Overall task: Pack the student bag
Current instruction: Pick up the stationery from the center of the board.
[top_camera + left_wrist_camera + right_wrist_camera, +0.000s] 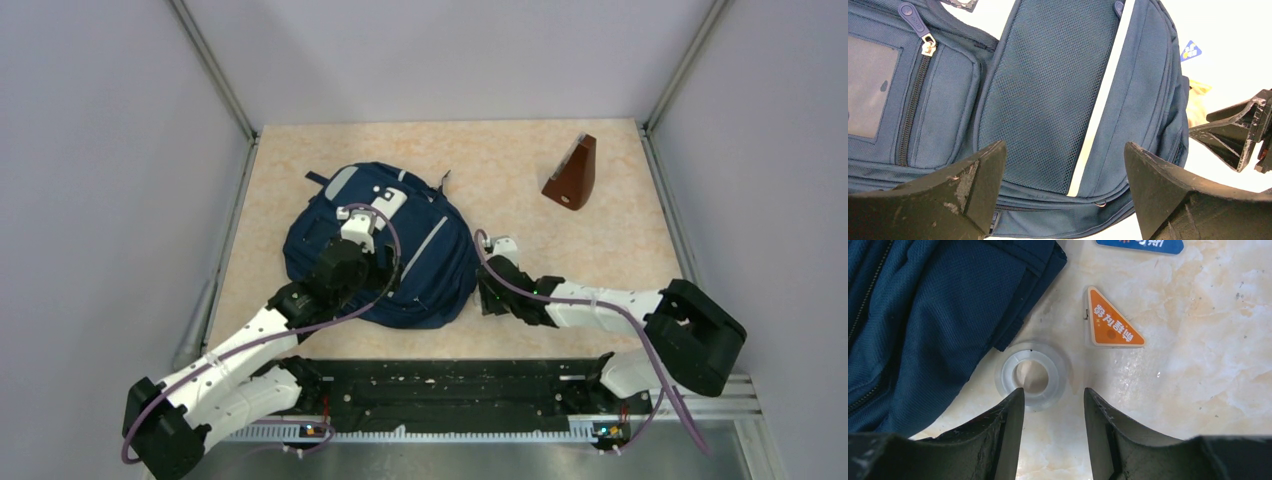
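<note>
Fingers of the left gripper point(1063, 150) stand spread wide above the student bag point(440, 265), gripping nothing. Right gripper point(1053, 395) sits about half open, tips down at a clear plastic ring point(1005, 377) on the table point(1198, 365), nothing clamped. Navy bag lies flat, slightly left of mid-table, zipped pocket and mesh panel up, ring just beside its right edge.

White-shelled left arm point(235, 350) and right arm point(600, 303), black joints, purple cables point(125, 440), scuffed black gripper fingers point(968, 187)
</note>
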`<state>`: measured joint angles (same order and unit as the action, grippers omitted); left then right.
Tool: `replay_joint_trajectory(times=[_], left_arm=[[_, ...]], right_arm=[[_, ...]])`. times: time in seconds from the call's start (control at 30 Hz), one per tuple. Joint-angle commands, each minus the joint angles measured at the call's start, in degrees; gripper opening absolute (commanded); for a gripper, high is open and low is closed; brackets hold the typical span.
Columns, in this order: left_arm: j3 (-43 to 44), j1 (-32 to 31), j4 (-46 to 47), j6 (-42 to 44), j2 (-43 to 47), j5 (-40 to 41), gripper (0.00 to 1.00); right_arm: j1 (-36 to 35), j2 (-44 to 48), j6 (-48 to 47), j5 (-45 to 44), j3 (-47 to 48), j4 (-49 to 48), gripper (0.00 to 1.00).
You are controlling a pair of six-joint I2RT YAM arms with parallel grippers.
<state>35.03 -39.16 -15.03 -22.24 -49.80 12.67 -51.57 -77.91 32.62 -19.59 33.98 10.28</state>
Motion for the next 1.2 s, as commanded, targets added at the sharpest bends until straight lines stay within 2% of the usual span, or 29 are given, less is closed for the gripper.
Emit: replay_joint_trajectory(times=[0.0,0.43,0.67,1.03,1.17], left_arm=[[0.08,-0.27,1.59,0.97,0.59,-0.62,0.92],[-1.03,-0.21,1.14,1.06,1.75,-0.27,0.92],[-1.02,-0.26,1.15,1.21,1.85,-0.71,0.92],[-0.71,-0.21,1.05,2.02,1.84,-1.08,0.92],[-0.63,-0.22,1.43,3.24,1.48,-2.87,0.92]], right_arm=[[0.38,-2.06,0.99,-1.5,3.64,-1.25,0.46],[2.24,0.33,1.61,-0.31,3.73,-1.72,0.46],[2.7,-2.84,0.83,-0.88,4.32,-1.5,0.44],[2.65,-6.9,-0.54,-3.21,5.46,-0.32,0.34],[2.7,-7.2,-0.63,-3.28,5.67,0.54,0.23]])
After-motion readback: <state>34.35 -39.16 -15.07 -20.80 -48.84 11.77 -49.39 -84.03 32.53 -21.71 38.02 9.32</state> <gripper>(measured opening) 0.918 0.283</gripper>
